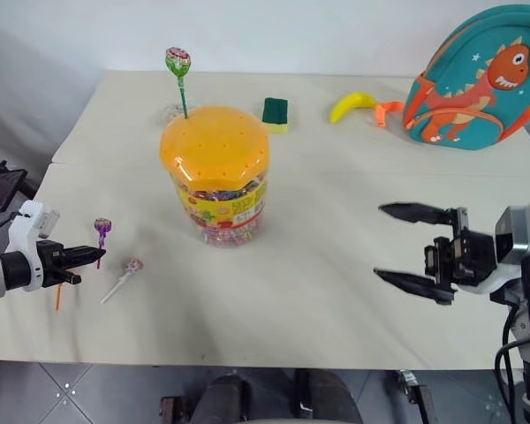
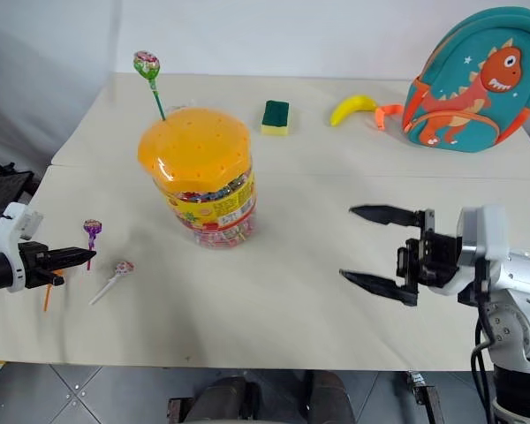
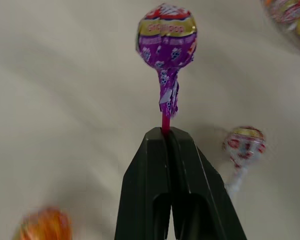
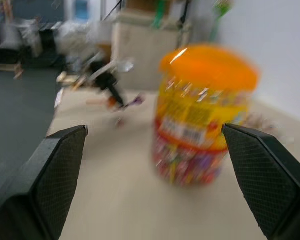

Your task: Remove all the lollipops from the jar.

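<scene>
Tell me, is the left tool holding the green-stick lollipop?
No, the left tool pinches the purple lollipop by its stick; the green-stick lollipop stands in the jar.

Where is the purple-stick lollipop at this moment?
The purple lollipop is pinched by its stick in the shut left end effector, at the table's left edge, beside the white-stick lollipop lying there.

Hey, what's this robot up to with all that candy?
It is pulling lollipops out of the jar. Its left gripper is shut on the purple lollipop, low over the table. White and orange ones already lie there. A green one still stands in the lid. The right gripper waits open.
</scene>
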Robot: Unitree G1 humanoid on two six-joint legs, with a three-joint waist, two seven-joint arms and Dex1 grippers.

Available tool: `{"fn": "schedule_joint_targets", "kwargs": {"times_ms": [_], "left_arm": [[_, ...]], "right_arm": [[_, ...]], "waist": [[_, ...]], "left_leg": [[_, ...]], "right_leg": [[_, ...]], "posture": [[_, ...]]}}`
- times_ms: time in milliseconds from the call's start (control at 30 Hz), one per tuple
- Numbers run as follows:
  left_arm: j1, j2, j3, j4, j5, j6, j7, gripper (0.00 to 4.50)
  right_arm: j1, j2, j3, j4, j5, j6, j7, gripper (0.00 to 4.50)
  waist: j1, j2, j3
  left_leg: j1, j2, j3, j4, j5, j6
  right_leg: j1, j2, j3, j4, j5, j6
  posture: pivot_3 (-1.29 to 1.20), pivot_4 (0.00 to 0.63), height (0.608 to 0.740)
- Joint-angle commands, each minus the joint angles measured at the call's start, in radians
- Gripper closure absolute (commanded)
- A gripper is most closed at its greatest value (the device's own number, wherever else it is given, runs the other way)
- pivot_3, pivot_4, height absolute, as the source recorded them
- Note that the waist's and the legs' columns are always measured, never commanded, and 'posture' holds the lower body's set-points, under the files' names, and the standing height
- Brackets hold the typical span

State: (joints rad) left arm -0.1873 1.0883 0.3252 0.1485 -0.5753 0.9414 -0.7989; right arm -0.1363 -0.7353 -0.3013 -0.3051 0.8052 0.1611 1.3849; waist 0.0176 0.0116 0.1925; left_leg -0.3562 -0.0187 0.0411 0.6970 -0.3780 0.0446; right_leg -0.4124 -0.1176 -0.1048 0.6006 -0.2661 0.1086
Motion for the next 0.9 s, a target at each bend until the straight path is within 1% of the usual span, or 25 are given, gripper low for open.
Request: {"fn": "schedule_joint_targets", "kwargs": {"times_ms": [33, 167, 300, 367, 500, 600, 667, 700, 767, 833, 900], "left_arm": [[-0.002, 0.004, 0.006, -0.012, 0.024, 0.020, 0.012, 4.47], [-0.011, 0.002, 0.014, -0.014, 0.024, 0.041, 0.014, 4.47], [-0.023, -0.003, 0.034, -0.031, 0.013, 0.055, 0.020, 3.56], [-0.055, 0.000, 0.079, -0.036, -0.015, 0.067, 0.020, 2.95], [-0.083, 0.028, 0.130, -0.047, -0.038, 0.015, -0.059, 1.76], [-0.066, 0.075, 0.195, -0.105, -0.106, -0.089, -0.303, 1.76], [-0.067, 0.088, 0.209, -0.121, -0.128, -0.136, -0.399, 1.76], [-0.117, 0.067, 0.201, -0.112, -0.131, -0.177, -0.397, 1.76], [-0.340, -0.059, 0.147, -0.076, -0.141, -0.295, -0.327, 1.76], [-0.481, -0.154, 0.095, -0.055, -0.131, -0.349, -0.306, 1.76], [-0.578, -0.224, 0.033, -0.029, -0.113, -0.370, -0.306, 1.76]], "right_arm": [[0.018, -0.012, 0.013, -0.005, -0.001, -0.029, 0.076, 0.00], [0.019, -0.006, 0.011, -0.001, -0.001, -0.033, 0.084, 0.00], [0.030, -0.007, 0.006, -0.003, 0.005, -0.034, 0.097, 0.00], [0.046, -0.003, -0.018, -0.016, 0.034, -0.027, 0.090, 0.00], [0.040, 0.030, -0.077, -0.050, 0.137, 0.028, -0.031, 0.00], [0.013, 0.025, -0.142, -0.069, 0.228, 0.087, -0.138, 0.00], [-0.008, 0.026, -0.168, -0.064, 0.255, 0.102, -0.180, 0.00], [-0.019, 0.030, -0.179, -0.059, 0.266, 0.107, -0.201, 0.00], [-0.047, 0.047, -0.201, -0.040, 0.272, 0.101, -0.245, 0.00], [-0.061, 0.058, -0.207, -0.032, 0.259, 0.091, -0.261, 0.00], [-0.064, 0.065, -0.207, -0.034, 0.246, 0.084, -0.268, 0.00]], "waist": [[-0.005, 0.000, 0.000], [-0.007, 0.000, 0.000], [-0.007, 0.000, 0.000], [-0.004, 0.000, 0.000], [0.002, 0.000, 0.000], [0.000, 0.000, 0.000], [-0.002, 0.000, 0.000], [-0.002, 0.001, 0.000], [0.014, 0.003, 0.001], [0.024, 0.002, 0.000], [0.025, 0.000, 0.000]], "left_leg": [[0.000, 0.000, 0.000, 0.000, 0.000, 0.000], [0.001, 0.001, 0.001, 0.002, 0.000, 0.000], [0.002, 0.001, 0.001, 0.002, 0.000, -0.001], [0.002, 0.001, 0.001, 0.002, 0.000, -0.001], [0.001, 0.001, 0.001, 0.002, 0.000, -0.001], [0.001, 0.001, 0.001, 0.002, 0.000, -0.001], [0.001, 0.001, 0.001, 0.002, 0.000, -0.001], [0.001, 0.001, 0.001, 0.002, 0.000, -0.001], [0.002, 0.001, 0.001, 0.002, 0.000, -0.002], [0.001, 0.000, -0.002, 0.005, 0.002, -0.001], [0.001, -0.002, -0.001, 0.005, 0.003, -0.001]], "right_leg": [[0.000, 0.001, 0.000, 0.000, 0.000, 0.000], [0.001, 0.001, 0.001, 0.000, 0.000, 0.000], [0.001, 0.000, 0.001, 0.001, 0.000, 0.000], [0.001, 0.000, 0.001, 0.001, 0.000, 0.000], [0.001, 0.000, 0.000, 0.001, 0.000, 0.000], [0.001, 0.000, 0.000, 0.001, 0.000, 0.000], [0.001, 0.000, 0.000, 0.000, 0.000, 0.000], [0.001, 0.000, 0.000, 0.000, 0.000, -0.001], [0.002, 0.000, 0.000, 0.000, 0.000, -0.001], [0.003, -0.001, -0.002, 0.000, 0.000, 0.000], [0.003, 0.001, -0.001, 0.005, 0.001, 0.000]], "posture": [[0.00, 0.150, 0.740], [0.00, 0.150, 0.740], [0.00, 0.150, 0.740], [0.00, 0.150, 0.740], [0.00, 0.150, 0.740], [0.00, 0.150, 0.740], [0.00, 0.150, 0.740], [0.00, 0.150, 0.740], [0.00, 0.150, 0.740], [0.00, 0.150, 0.740], [0.00, 0.150, 0.740]]}}
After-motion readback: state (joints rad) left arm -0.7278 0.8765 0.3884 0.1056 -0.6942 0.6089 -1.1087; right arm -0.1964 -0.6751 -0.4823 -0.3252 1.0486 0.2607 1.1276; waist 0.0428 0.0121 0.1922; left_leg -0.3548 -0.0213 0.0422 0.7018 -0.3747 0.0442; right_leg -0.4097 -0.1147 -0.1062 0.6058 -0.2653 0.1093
